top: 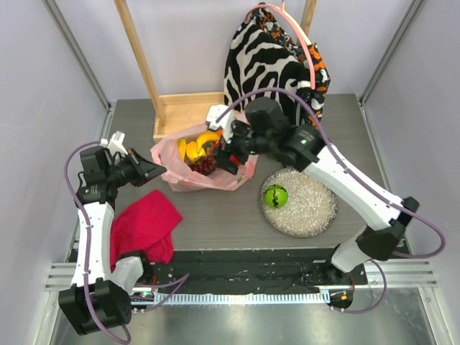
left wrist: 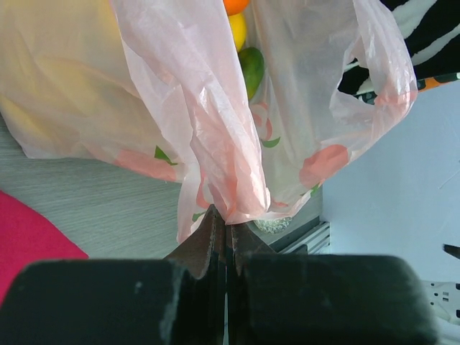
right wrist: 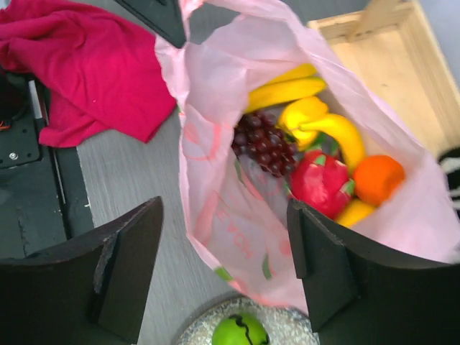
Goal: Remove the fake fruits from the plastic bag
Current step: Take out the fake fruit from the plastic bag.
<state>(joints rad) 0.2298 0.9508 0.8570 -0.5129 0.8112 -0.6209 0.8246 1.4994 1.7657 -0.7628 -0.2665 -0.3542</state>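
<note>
The pink plastic bag (top: 180,175) lies open at mid-table. It holds a yellow banana bunch (right wrist: 287,90), dark red grapes (right wrist: 262,144), a red fruit (right wrist: 321,183), an orange (right wrist: 377,180) and a yellow pepper (right wrist: 316,118). A green ball (top: 275,195) sits apart on the silvery plate (top: 316,208). My left gripper (left wrist: 226,223) is shut on the bag's left edge (left wrist: 223,165) and shows in the top view (top: 154,170). My right gripper (right wrist: 223,266) is open and empty above the bag's near wall, over its mouth in the top view (top: 227,154).
A magenta-red cloth (top: 147,224) lies front left, close to my left arm. A wooden tray (top: 183,111) with an upright post stands behind the bag. A zebra-patterned fabric bag (top: 269,61) stands at the back right.
</note>
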